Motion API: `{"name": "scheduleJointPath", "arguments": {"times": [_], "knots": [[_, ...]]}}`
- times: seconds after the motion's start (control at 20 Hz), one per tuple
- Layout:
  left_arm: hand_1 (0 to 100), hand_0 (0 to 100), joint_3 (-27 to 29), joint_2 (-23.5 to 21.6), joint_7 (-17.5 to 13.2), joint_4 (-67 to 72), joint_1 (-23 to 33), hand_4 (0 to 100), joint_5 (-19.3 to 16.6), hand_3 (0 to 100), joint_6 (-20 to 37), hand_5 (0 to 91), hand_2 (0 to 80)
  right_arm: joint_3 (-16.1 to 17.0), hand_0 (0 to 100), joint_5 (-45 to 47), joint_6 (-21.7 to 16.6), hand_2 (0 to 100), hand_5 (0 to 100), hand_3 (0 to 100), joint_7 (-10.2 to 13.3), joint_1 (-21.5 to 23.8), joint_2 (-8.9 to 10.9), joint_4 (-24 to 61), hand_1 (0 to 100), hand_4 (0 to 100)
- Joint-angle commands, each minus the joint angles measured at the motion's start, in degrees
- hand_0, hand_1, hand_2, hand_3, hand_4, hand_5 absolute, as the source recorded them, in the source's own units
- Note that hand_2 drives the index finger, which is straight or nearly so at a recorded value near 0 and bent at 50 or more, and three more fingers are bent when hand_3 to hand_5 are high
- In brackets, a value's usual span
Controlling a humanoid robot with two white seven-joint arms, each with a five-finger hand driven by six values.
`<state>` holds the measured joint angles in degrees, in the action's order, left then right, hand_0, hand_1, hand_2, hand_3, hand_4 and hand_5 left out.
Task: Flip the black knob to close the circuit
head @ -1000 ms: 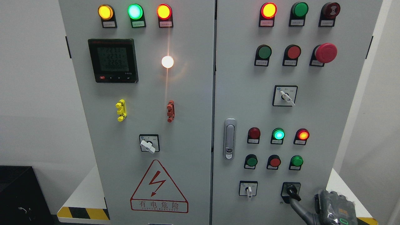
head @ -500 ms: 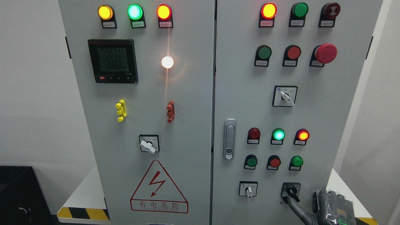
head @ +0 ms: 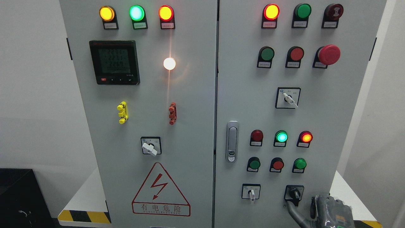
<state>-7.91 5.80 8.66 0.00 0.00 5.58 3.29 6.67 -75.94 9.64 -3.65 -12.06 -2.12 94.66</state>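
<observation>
The black knob [head: 295,193] sits on its black square plate at the bottom right of the right cabinet door [head: 246,104]. Its pointer hangs almost straight down. My right hand [head: 301,206] comes in at the lower right corner, just below the knob. One dark finger [head: 293,211] reaches up and left, and its tip ends just under the plate, clear of the knob. The thumb stands up to the right of it. The hand holds nothing. The back of the hand is partly cut off by the bottom edge. My left arm is out of view.
A white selector switch [head: 251,192] sits left of the black knob, and another [head: 288,98] higher up. Red and green push buttons [head: 278,164] and lit lamps [head: 281,136] are above the knob. A red mushroom button [head: 329,54] juts out. A door latch [head: 232,141] is at mid height.
My right hand has sunk lower and shifted left. Its finger came off the knob and now ends below the plate. The knob's pointer turned from down-right to nearly straight down.
</observation>
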Motion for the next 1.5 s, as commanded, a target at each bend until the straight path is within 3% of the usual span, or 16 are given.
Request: {"name": "scheduleJointPath", "arguments": {"times": [0.0, 0.25, 0.45, 0.55, 0.75, 0.9, 1.0, 1.15, 1.35, 1.45], "knots": [[56, 12, 0.0, 0.0, 0.0, -1.8, 1.3, 0, 0.0, 0, 0.0, 0.0, 0.0, -2.1, 0, 1.3, -0.1, 85, 87, 100, 0.0, 2.9, -0.25, 4.5, 0, 86], [56, 12, 0.0, 0.0, 0.0, -1.8, 1.3, 0, 0.0, 0, 0.0, 0.0, 0.0, -3.0, 0, 1.9, -0.3, 82, 86, 99, 0.2, 7.7, -0.95, 10.5, 0, 85], [56, 12, 0.0, 0.0, 0.0, -1.8, 1.3, 0, 0.0, 0, 0.0, 0.0, 0.0, -3.0, 0, 9.1, -1.4, 70, 76, 95, 3.4, 12.5, -2.54, 15.1, 1, 81], [56, 12, 0.0, 0.0, 0.0, -1.8, 1.3, 0, 0.0, 0, 0.0, 0.0, 0.0, -2.9, 0, 13.0, -1.4, 65, 73, 92, 3.6, 14.5, -3.68, 17.0, 2, 79], [56, 12, 0.0, 0.0, 0.0, -1.8, 1.3, 0, 0.0, 0, 0.0, 0.0, 0.0, -2.9, 0, 26.2, -1.6, 49, 65, 76, 5.5, 17.4, -5.0, 19.0, 4, 70], [56, 12, 0.0, 0.0, 0.0, -1.8, 1.3, 0, 0.0, 0, 0.0, 0.0, 0.0, -2.5, 0, 32.9, -3.3, 37, 54, 57, 7.4, 18.9, -4.91, 19.0, 5, 56], [56, 12, 0.0, 0.0, 0.0, -1.8, 1.3, 0, 0.0, 0, 0.0, 0.0, 0.0, -2.5, 0, 38.0, -4.7, 31, 48, 49, 7.4, 20.3, -4.91, 19.0, 5, 48], [56, 12, 0.0, 0.0, 0.0, -1.8, 1.3, 0, 0.0, 0, 0.0, 0.0, 0.0, -2.5, 0, 48.0, -9.8, 24, 36, 39, 7.5, 21.9, -4.91, 19.0, 5, 37], [56, 12, 0.0, 0.0, 0.0, -1.8, 1.3, 0, 0.0, 0, 0.0, 0.0, 0.0, -2.9, 0, 61.0, -14.7, 1, 18, 21, 6.7, 24.1, -4.82, 18.9, 3, 19], [56, 12, 0.0, 0.0, 0.0, -1.8, 1.3, 0, 0.0, 0, 0.0, 0.0, 0.0, -3.0, 0, 67.3, -16.6, 0, 14, 16, 5.2, 25.2, -4.74, 18.8, 0, 14]]}}
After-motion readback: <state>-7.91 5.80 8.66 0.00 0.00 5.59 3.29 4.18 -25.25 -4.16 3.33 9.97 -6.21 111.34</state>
